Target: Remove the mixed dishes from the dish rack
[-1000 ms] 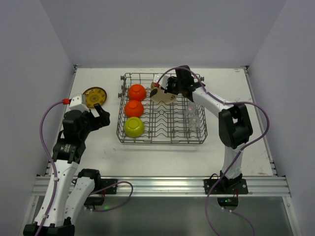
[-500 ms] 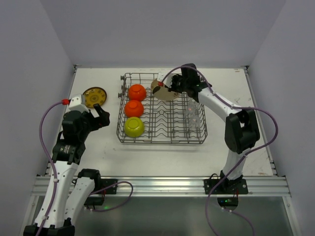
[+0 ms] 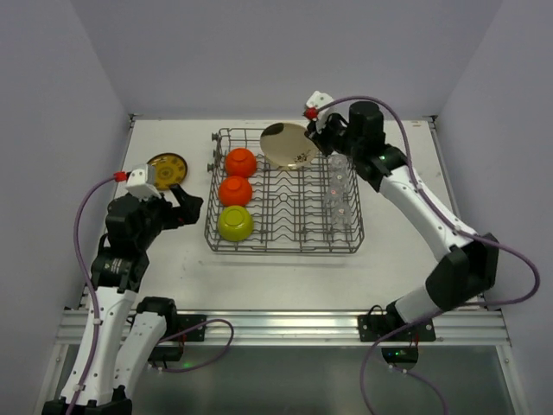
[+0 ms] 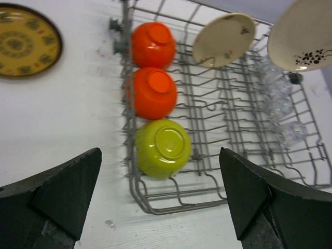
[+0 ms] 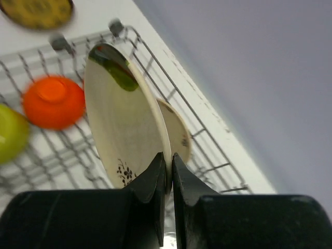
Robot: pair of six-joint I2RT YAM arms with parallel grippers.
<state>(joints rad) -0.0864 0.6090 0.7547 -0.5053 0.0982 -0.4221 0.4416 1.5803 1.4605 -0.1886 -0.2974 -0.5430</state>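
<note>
My right gripper point(image 3: 317, 141) is shut on the rim of a beige plate point(image 3: 288, 144) with a dark flower pattern, and holds it on edge above the back of the grey wire dish rack point(image 3: 284, 247). The right wrist view shows the fingers point(image 5: 155, 174) pinching that plate point(image 5: 122, 124). A second beige plate point(image 4: 224, 40) stands in the rack's back row. Two orange bowls point(image 3: 240, 162) point(image 3: 235, 190) and a yellow-green bowl point(image 3: 235, 223) sit upside down in the left column. Clear glasses point(image 3: 338, 197) stand on the right. My left gripper point(image 3: 182, 207) is open and empty, left of the rack.
A round yellow-brown patterned plate point(image 3: 167, 169) lies flat on the white table point(image 3: 406, 259) to the left of the rack, just beyond my left gripper. Grey walls close the table in at the back and on both sides.
My right gripper has lifted the beige plate up out of the rack's back row and carried it back and to the right. My left arm has barely shifted.
</note>
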